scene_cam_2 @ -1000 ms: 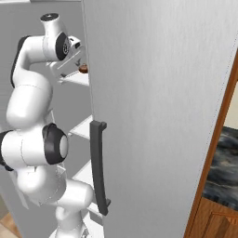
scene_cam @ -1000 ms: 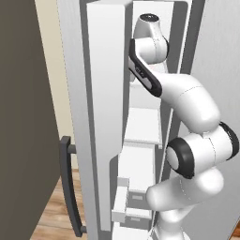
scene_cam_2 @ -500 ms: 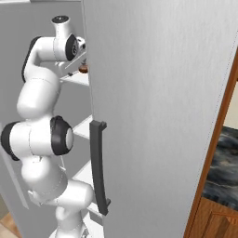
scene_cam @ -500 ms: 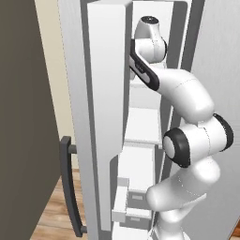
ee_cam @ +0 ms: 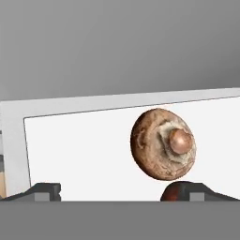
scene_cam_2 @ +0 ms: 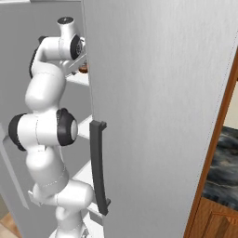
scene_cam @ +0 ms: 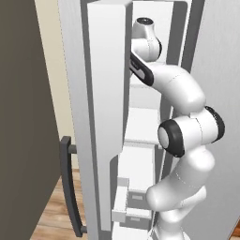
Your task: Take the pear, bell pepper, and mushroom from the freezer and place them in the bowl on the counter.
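My gripper is open inside the freezer, level with an upper white shelf. The mushroom, brown and round with its stem stub facing me, lies on that shelf just above my right fingertip and clear of both tips. A dark red rounded edge, the bell pepper, peeks out beside that fingertip. From the right base, a small brown-red item shows on the shelf by my hand. The pear and the bowl are out of view.
The open freezer door with its dark handle stands left of my arm. The wider grey fridge door and its handle close off the right. White drawers sit low. The dark marbled counter lies beyond, over wooden cabinets.
My hand has pushed a little deeper toward the upper shelf and the elbow has risen and straightened. The jaws have stayed open.
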Tool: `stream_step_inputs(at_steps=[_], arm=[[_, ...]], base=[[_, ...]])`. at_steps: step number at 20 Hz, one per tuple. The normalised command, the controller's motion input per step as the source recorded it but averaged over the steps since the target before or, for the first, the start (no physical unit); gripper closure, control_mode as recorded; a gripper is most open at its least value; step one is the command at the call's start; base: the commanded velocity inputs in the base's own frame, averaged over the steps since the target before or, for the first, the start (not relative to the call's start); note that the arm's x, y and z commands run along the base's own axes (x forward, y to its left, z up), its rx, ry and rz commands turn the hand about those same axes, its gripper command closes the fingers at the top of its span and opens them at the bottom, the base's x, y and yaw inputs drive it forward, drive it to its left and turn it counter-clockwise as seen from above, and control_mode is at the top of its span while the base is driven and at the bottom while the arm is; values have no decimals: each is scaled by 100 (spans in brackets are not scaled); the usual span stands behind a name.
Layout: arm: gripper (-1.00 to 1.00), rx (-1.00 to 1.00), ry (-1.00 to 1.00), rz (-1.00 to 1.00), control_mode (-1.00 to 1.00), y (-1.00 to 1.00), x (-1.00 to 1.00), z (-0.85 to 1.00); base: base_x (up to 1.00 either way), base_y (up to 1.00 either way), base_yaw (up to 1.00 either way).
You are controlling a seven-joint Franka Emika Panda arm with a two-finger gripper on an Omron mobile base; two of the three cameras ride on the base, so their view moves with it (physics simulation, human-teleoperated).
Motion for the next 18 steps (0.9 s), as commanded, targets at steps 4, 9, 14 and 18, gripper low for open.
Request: stream_step_inputs(at_steps=[4,9,14,18], arm=[[-100,0,7,0,-100,2,34,0],[-100,0,6,0,-100,0,26,0],[-100,0,9,0,-100,1,33,-3],[-100,0,7,0,-100,0,19,-8]], base=[[0,0,0],[0,0,0],[0,0,0],[0,0,0]])
